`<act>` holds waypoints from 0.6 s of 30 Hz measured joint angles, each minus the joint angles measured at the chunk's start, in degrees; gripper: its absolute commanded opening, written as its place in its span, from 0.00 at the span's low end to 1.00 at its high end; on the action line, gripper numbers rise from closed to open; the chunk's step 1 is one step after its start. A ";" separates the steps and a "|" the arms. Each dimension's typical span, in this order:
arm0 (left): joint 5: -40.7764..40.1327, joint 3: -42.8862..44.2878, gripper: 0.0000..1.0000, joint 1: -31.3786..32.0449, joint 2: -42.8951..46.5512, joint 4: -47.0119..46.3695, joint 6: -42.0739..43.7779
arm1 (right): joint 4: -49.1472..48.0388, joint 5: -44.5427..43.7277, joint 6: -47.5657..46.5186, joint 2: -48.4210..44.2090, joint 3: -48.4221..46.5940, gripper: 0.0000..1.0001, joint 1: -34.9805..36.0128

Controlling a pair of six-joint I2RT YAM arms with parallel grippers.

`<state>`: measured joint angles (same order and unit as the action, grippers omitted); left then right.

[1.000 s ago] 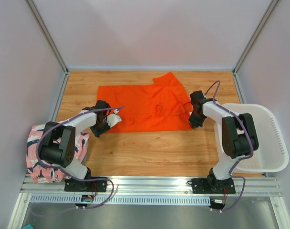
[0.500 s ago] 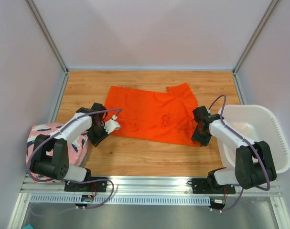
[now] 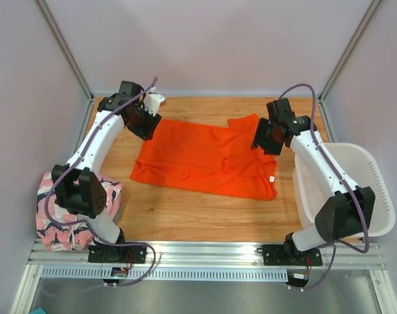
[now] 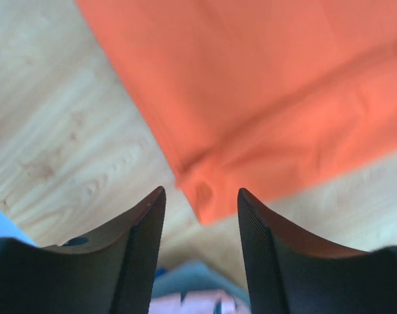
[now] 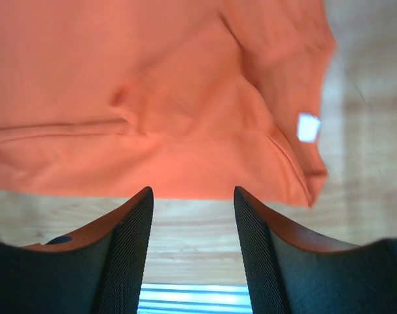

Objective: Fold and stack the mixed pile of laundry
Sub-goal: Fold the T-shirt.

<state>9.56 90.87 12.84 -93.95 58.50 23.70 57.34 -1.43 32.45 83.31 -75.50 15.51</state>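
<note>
Now our left hand (image 3: 146, 123) and right hand (image 3: 265, 139) hang released and empty over the orange shirt's (image 3: 205, 160) far corners, its length running between them.

Orange garment (image 3: 205, 160) spread flat at ctr, pink patterned one (image 3: 53, 226) (bunched) near-left.

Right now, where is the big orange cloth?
In the top view the orange garment lies spread out in the middle of the wooden table, between the white basket on the right and the pink patterned cloth at the near left.
</note>
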 measured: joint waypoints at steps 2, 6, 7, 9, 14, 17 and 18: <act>-0.28 5.33 0.60 -1.51 -4.55 -3.02 -4.68 | -1.27 0.92 -2.29 3.50 -6.80 0.56 -0.07; -1.14 17.88 0.61 -5.51 -16.81 -7.80 -14.19 | -5.70 1.95 -5.01 16.13 -21.97 0.51 -1.90; -1.33 20.39 0.61 -6.21 -19.39 -8.39 -15.82 | -6.60 1.90 -5.16 19.52 -25.44 0.51 -2.67; -1.55 27.85 0.62 -7.82 -26.47 -8.46 -19.43 | -6.86 1.29 -5.51 29.73 -35.19 0.52 -4.79; -1.62 34.38 0.75 -10.05 -38.01 -11.32 -24.72 | -4.85 -1.97 -6.25 52.76 -56.08 0.55 -9.62; -1.22 35.82 0.78 -9.94 -42.71 -12.55 -26.45 | -3.98 -3.65 -6.34 61.09 -60.87 0.56 -12.00; -1.20 37.16 0.79 -9.84 -44.50 -12.87 -26.88 | -3.78 -3.80 -6.19 62.53 -60.89 0.56 -12.68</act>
<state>8.36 128.03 3.01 -138.45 45.63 -3.18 53.56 -5.23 26.26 145.84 -136.40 2.83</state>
